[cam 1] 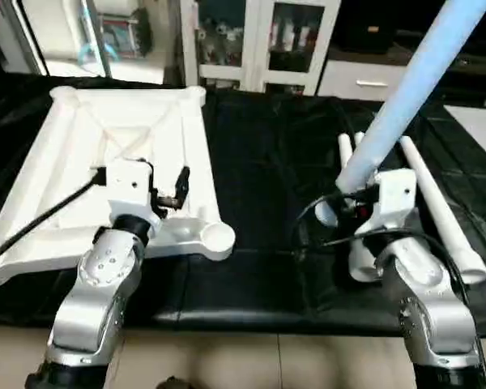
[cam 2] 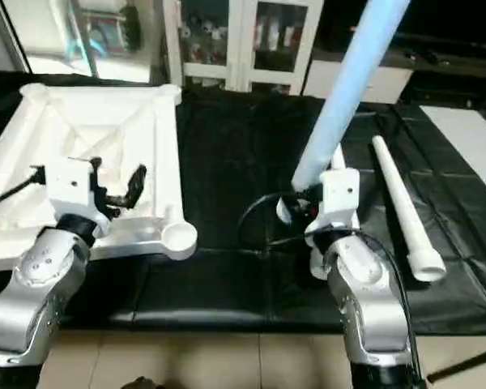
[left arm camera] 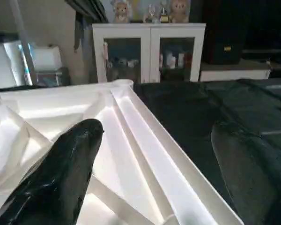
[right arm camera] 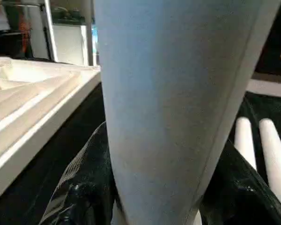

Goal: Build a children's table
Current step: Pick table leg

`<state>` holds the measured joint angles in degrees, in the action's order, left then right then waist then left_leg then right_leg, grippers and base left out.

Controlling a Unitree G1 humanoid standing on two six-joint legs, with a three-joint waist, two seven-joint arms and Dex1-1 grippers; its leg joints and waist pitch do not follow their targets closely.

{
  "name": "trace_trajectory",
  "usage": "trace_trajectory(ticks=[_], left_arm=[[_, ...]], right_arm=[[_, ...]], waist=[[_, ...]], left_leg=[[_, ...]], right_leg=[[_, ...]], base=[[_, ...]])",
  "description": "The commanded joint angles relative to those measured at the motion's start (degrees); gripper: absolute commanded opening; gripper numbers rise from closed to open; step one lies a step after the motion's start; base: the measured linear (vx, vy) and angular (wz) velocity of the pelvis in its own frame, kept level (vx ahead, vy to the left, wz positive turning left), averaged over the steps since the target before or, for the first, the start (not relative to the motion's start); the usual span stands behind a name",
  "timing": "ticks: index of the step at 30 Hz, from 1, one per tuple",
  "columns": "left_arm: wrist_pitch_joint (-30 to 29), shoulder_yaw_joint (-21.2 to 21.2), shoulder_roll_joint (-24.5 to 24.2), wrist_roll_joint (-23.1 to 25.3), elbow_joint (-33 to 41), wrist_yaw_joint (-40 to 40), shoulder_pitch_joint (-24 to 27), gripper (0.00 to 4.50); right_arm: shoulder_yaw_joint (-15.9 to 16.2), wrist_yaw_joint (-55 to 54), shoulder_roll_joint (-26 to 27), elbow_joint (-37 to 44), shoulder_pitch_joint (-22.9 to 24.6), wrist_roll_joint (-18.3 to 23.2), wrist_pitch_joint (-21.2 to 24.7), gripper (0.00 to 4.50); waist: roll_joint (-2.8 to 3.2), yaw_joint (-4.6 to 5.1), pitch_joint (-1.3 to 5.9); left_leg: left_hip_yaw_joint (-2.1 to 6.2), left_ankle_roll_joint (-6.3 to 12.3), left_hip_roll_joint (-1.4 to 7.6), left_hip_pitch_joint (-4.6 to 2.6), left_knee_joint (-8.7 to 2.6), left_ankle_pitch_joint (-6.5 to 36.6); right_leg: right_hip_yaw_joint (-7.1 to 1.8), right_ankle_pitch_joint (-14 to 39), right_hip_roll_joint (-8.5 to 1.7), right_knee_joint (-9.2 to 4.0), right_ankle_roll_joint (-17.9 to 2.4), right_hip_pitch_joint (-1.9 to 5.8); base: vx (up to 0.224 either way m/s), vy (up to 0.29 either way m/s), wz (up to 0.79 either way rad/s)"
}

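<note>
One tabletop [cam 1: 121,186] lies underside up on the left of the black mat [cam 1: 267,186], its ribs and a round corner socket [cam 1: 217,236] showing. The right gripper [cam 2: 308,198] is clamped on one leg [cam 1: 405,97], which slants up and away out of the top of the frame (its black fingers [right arm camera: 79,197] press either side of the tube). Three more legs lie on the mat near that gripper: one long one [cam 2: 401,207] plainly seen, two others [cam 1: 344,150] partly hidden behind the held leg. The left gripper [cam 1: 178,190] hangs over the tabletop with its fingers spread wide, holding nothing.
</note>
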<state>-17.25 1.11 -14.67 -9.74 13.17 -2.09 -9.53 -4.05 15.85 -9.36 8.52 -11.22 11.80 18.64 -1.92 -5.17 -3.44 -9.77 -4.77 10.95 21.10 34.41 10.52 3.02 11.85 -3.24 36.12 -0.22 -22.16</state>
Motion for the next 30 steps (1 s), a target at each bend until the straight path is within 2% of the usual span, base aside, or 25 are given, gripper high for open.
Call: trace_trajectory(ticks=[1,3,6,8,10,12,13,17,18,19,20,23,25,26,27,28,29,30], left_arm=[[0.99,0.49,-0.18,1.16,0.49,-0.41,0.27,4.17],[1.07,0.49,-0.35,0.33,0.76,-1.85,0.83,4.17],[0.63,2.03,-1.77,-2.03,2.07,-7.4,1.42,4.17],[-2.28,6.46,-6.56,-4.4,2.0,-18.06,1.26,4.17],[-1.39,8.98,-9.38,-3.87,0.9,-23.51,0.78,4.17],[0.85,11.91,-12.48,-3.14,-1.16,-30.49,0.24,4.17],[0.68,13.88,-14.82,-3.82,-2.37,-36.54,-0.56,4.17],[-1.04,15.53,-17.76,-4.53,-3.73,-42.88,-2.45,4.17],[-1.52,16.06,-19.2,-4.88,-3.86,-44.92,-3.06,4.17],[-2.87,16.78,-21.3,-6.07,-3.43,-48.31,-3.66,4.17],[-2.94,16.82,-21.39,-6.14,-3.4,-48.48,-3.68,4.17],[-1.87,16.87,-19.25,-6.24,-5.69,-48.77,-5.42,4.17],[-1.98,17.12,-18.49,-6.26,-6.64,-49.38,-5.78,4.17],[-0.8,17.65,-17.41,-5.09,-8.64,-49.34,-6.27,4.17],[-0.09,18.23,-16.59,-4.23,-10.44,-49.45,-6.79,4.17],[0.31,18.85,-15.96,-4.02,-11.82,-49.76,-7.4,4.17],[0.31,18.85,-15.96,-4.02,-11.82,-49.76,-7.4,4.17],[0.38,19.15,-15.47,-4.05,-12.47,-49.81,-7.81,4.17]], right_arm=[[-2.01,0.99,-0.52,-0.61,-0.48,1.83,0.84,1.88],[-1.58,2.3,-0.44,-0.37,-0.65,3.45,1.02,1.88],[-1.64,4.0,0.07,-0.5,-0.21,5.94,1.03,1.88],[-1.24,5.85,-0.45,-1.2,-0.13,6.29,0.39,1.88],[-1.08,6.9,-0.79,-1.2,-0.41,6.76,0.8,1.88],[-0.96,8.59,-1.26,-0.55,-0.65,8.25,1.86,1.88],[-0.59,10.76,-2.42,0.37,-0.75,9.43,3.01,1.88],[-0.45,14.34,-5.2,1.88,-0.04,11.44,5.38,1.88],[-0.56,15.58,-6.07,2.68,0.32,12.58,6.49,1.88],[-0.26,17.23,-7.82,3.59,0.89,12.66,7.07,1.88],[-0.23,17.3,-7.92,3.62,0.93,12.6,7.05,1.88],[-0.22,19.11,-9.67,4.86,2.08,13.63,7.87,1.88],[-0.18,19.28,-10.07,5.39,2.4,14.05,8.58,1.88],[-0.02,19.37,-10.56,6.33,2.91,14.51,9.46,1.88],[0.09,19.54,-11.08,7.23,3.36,15.02,10.32,1.88],[-0.02,19.92,-11.51,8.08,3.7,15.85,11.2,1.88],[-0.02,19.92,-11.51,8.08,3.7,15.85,11.2,1.88],[-0.05,19.99,-11.83,8.23,3.79,15.78,11.37,1.88]], waist=[[1.19,-0.16,3.45],[1.09,-0.2,3.51],[1.31,-0.47,3.59],[0.84,-0.68,3.5],[1.14,-0.79,3.4],[1.37,-0.84,3.38],[1.32,-0.76,3.33],[1.48,-0.74,3.5],[2.52,-0.82,3.54],[2.72,-0.66,3.56],[2.1,-0.7,3.55],[1.81,-0.48,3.52],[2.05,-0.57,3.73],[1.53,-0.5,3.61],[1.61,-0.42,3.53],[1.34,-0.35,3.65],[1.46,-0.38,3.68],[1.3,-0.2,3.76]], left_leg=[[1.09,-1.92,2.02,-0.8,-4.61,15.06],[1.09,-1.69,1.98,-0.62,-4.62,14.41],[1.11,-1.47,1.98,-0.62,-4.58,13.65],[1.0,-1.29,1.99,-0.8,-4.68,14.15],[0.99,-1.22,2.01,-0.92,-4.81,14.34],[1.0,-1.32,1.98,-0.87,-4.88,13.86],[0.9,-1.43,1.91,-1.08,-4.94,14.45],[0.79,-1.9,2.12,-1.06,-4.86,13.32],[0.84,-2.18,2.05,-1.17,-4.76,13.39],[0.82,-2.27,1.95,-1.26,-4.69,14.14],[0.74,-2.02,1.92,-1.14,-4.69,13.93],[0.53,-1.19,1.9,-0.92,-4.51,12.6],[0.6,-0.86,1.96,-0.73,-4.4,11.72],[0.47,-0.45,1.94,-0.88,-4.37,11.58],[0.42,-0.32,1.86,-0.8,-4.38,11.61],[0.42,-0.18,1.9,-0.87,-4.34,11.35],[0.48,-0.09,1.93,-0.85,-4.36,11.21],[0.48,-0.05,1.98,-0.78,-4.36,10.94]], right_leg=[[-2.82,10.7,-3.96,-4.8,-6.09,1.75],[-2.82,9.48,-4.0,-4.67,-6.27,1.94],[-2.81,8.63,-4.15,-4.62,-6.81,1.95],[-2.82,10.76,-4.2,-4.63,-7.06,1.64],[-2.89,11.96,-4.13,-4.7,-6.81,1.43],[-2.96,11.6,-4.19,-4.72,-6.64,1.54],[-2.99,12.43,-4.13,-4.81,-6.47,1.44],[-3.02,9.63,-4.21,-4.29,-7.62,1.66],[-3.01,9.07,-4.23,-4.16,-8.12,1.61],[-3.0,8.8,-4.04,-4.2,-8.37,1.65],[-2.97,8.35,-4.02,-4.21,-8.59,1.86],[-3.11,8.87,-4.21,-4.31,-9.16,2.02],[-3.07,10.35,-4.41,-4.33,-9.36,2.19],[-3.11,11.8,-4.3,-4.58,-8.9,2.02],[-3.15,12.55,-4.21,-4.79,-8.38,2.06],[-3.17,13.27,-4.21,-4.79,-7.57,2.12],[-3.17,13.58,-4.34,-4.84,-7.32,2.1],[-3.12,13.52,-4.33,-4.82,-7.16,2.04]], base=[[0.0,0.0,0.0],[0.0,0.0,0.0],[0.0,0.0,0.0],[0.0,0.0,0.0],[0.0,0.0,0.0],[0.0,0.0,0.0],[0.0,0.0,0.0],[0.0,0.0,0.0],[0.0,0.0,0.0],[0.0,0.0,0.0],[0.0,0.0,0.0],[0.0,0.0,0.0],[0.0,0.0,0.0],[0.0,0.0,0.0],[0.0,0.0,0.0],[0.0,0.0,0.0],[0.0,0.0,0.0],[0.0,0.0,0.0]])
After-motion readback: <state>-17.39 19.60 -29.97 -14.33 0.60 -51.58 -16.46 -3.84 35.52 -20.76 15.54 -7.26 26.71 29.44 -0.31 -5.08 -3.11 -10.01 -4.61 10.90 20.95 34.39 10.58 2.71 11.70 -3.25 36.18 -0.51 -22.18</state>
